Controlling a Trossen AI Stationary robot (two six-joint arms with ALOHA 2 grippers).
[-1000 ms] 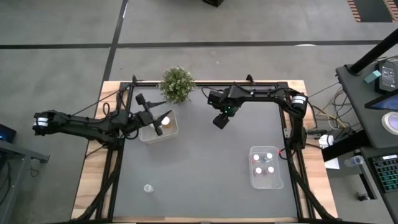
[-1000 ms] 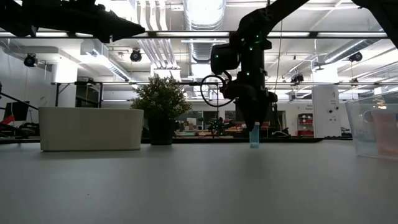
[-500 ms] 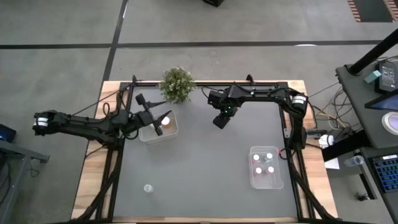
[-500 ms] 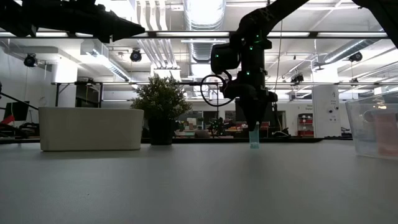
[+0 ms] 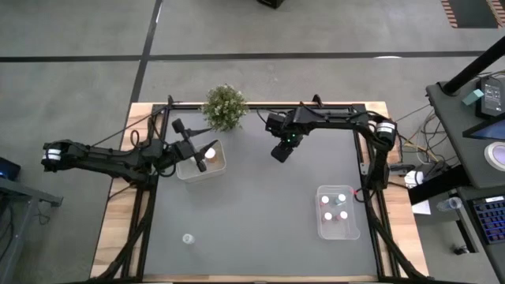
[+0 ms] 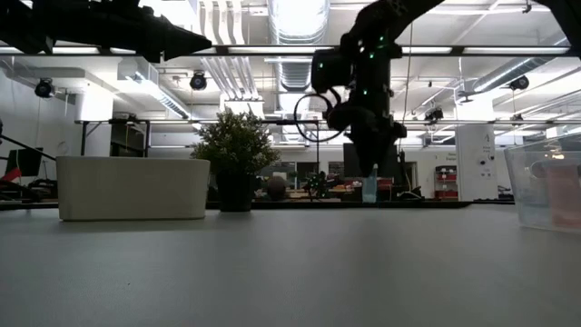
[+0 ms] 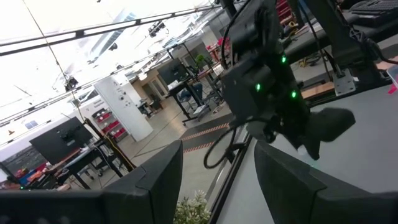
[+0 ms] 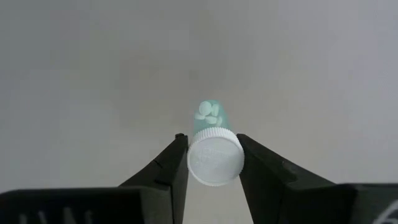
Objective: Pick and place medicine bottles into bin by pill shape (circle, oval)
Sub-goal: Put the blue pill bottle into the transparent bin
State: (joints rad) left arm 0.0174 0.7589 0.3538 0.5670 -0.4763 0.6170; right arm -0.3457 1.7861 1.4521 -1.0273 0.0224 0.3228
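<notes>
The right gripper (image 8: 211, 163) clamps a white-capped green medicine bottle (image 8: 212, 149) — lifted just clear of the grey table (image 5: 252, 205) near its far edge, right of the potted plant (image 5: 225, 106). The left gripper (image 5: 199, 158) hangs over the white bin (image 5: 215, 164), fingers spread and empty — a clear bin (image 5: 336, 230) sits well apart.
</notes>
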